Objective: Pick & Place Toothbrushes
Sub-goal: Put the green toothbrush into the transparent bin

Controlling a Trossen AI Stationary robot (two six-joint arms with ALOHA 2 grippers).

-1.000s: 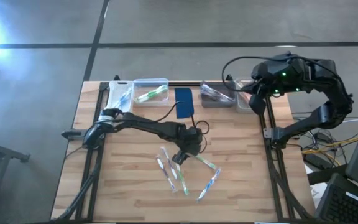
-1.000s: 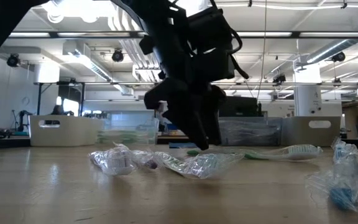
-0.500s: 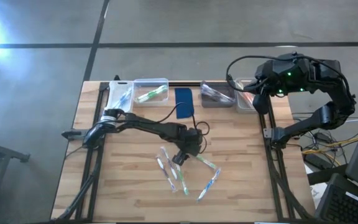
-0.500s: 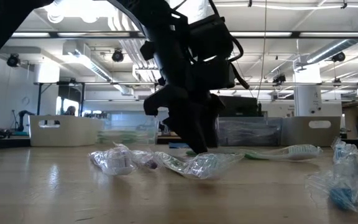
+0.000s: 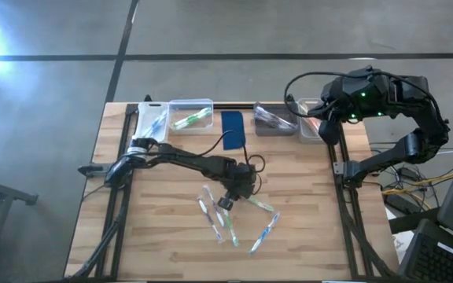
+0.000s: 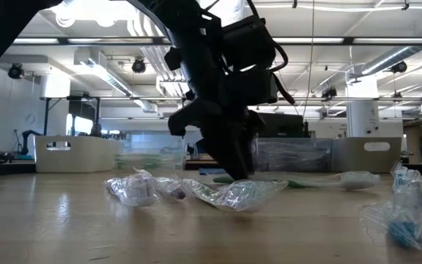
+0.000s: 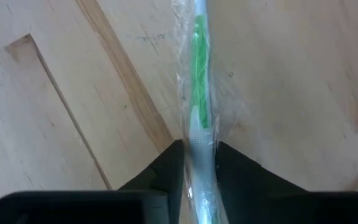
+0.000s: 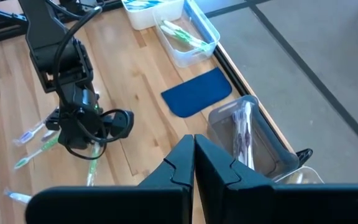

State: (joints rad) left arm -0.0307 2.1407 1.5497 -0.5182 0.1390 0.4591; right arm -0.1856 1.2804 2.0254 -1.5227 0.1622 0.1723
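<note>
Left end effector (image 5: 225, 201) stood low over the middle of the desk (image 5: 305, 236), its fingers (image 7: 241, 177) set on either side of a wrapped green toothbrush (image 7: 197, 106) and touching its wrapper; whether they had fully clamped could not be told. The other loose toothbrushes (image 5: 215, 216) lay scattered just beside it, nearer the front edge, and more sat in the clear bin (image 5: 190, 115) along the far edge. Right end effector (image 5: 326, 126) waited at the desk's right far corner over a grey bin (image 5: 274, 119), its fingers pressed together on nothing.

To do this step well, the left arm would need the handle centred between the fingers, should squeeze through the slippery wrapper onto the stick itself, and lift straight up clear of the neighbours.

Only the left wrist view showed the handle lined up between the fingers. The high view placed the brush in front of the bins. The low view showed crumpled wrappers (image 6: 233, 194) resting on the wood.
</note>
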